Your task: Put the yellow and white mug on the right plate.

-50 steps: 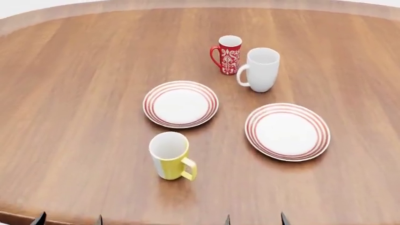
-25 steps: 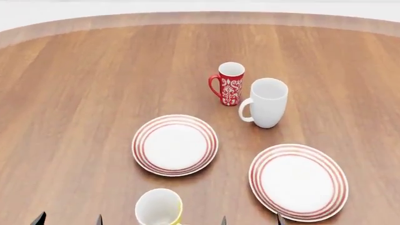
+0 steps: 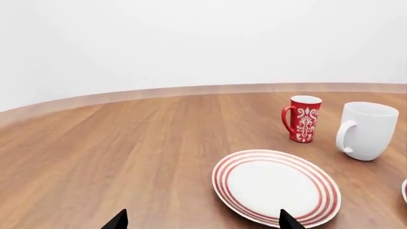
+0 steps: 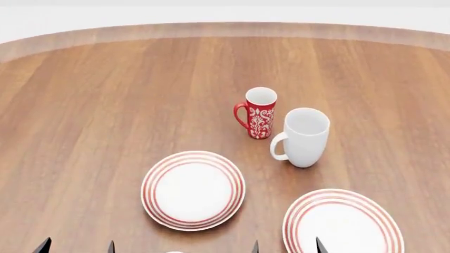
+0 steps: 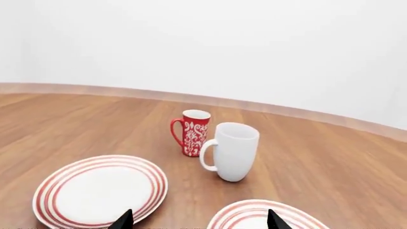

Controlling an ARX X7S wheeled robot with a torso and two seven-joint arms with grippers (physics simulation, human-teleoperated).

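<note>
The yellow and white mug is basically out of shot right now. In the head view there's only a tiny pale sliver at the very bottom edge, between the two sets of dark tips, and I honestly can't tell if that's its rim or not. Neither wrist view shows it at all.

The right plate (image 4: pixel 343 224) sits at the lower right of the head view, cut off by the bottom edge, white with thin red rings, nothing on the part that shows. The right wrist view catches a slice of it too (image 5: pixel 254 215). The left plate (image 4: pixel 193 190) lies flat to its left, apart from it (same ring pattern, looks like a twin), also bare.

Behind the plates, the white mug (image 4: pixel 304 138) stands upright with its handle toward the left plate, and the red mug (image 4: pixel 258 113) with the white floral pattern is just beside it, farther back, close but not touching as far as I can see.

Left hand (image 3: pixel 198 220) and right hand (image 5: pixel 199 219): only the dark fingertip points poke into each wrist view, set wide apart, nothing between them. Both hover low over the wooden surface (image 4: pixel 105 105).
</note>
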